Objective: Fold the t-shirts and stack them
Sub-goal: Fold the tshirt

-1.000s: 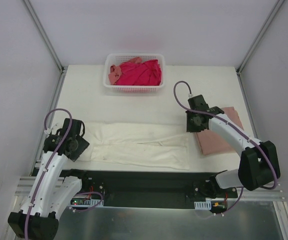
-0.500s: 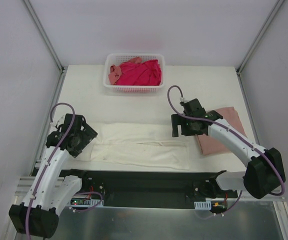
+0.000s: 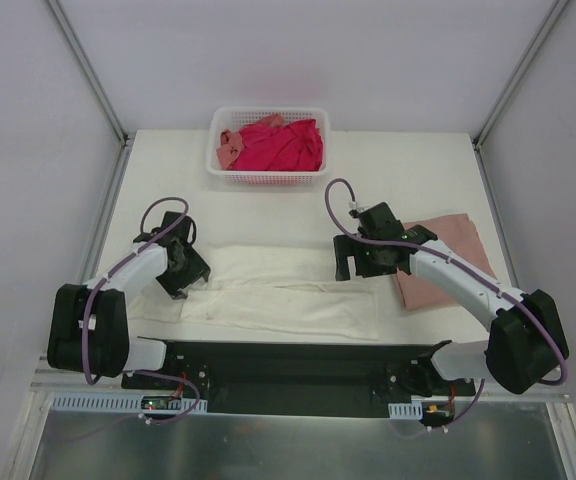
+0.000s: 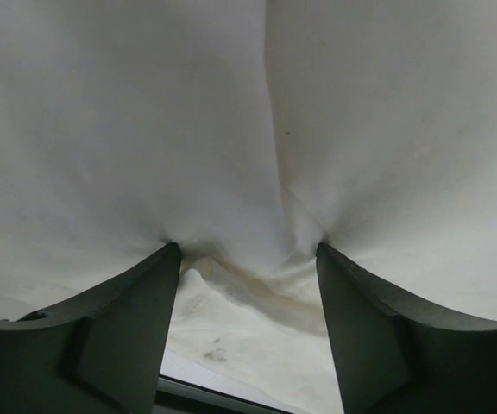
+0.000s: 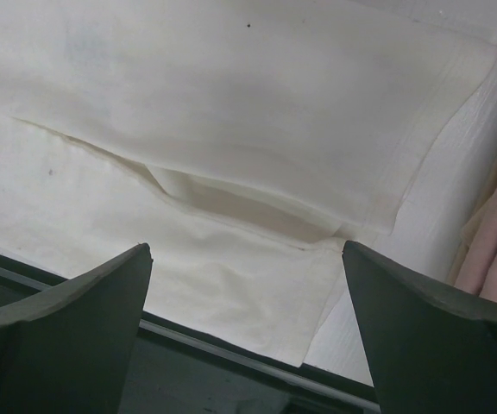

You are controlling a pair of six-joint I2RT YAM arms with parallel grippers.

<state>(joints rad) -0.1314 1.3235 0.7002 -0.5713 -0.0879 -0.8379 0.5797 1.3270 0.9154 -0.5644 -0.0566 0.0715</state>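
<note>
Because the cream t-shirt (image 3: 288, 290) is light, limp cotton, folded into a long band in front of the basket (image 3: 268, 177), it would sag unless pinched at both end hems. The left gripper (image 4: 248, 250), jaws apart, seems to press into the end left of the basket. The right gripper (image 5: 247, 248) is spread open over the other end, just beside a folded pink t-shirt (image 3: 448, 262). No label or print shows.

No readable text, label, brand or number shows anywhere.
</note>
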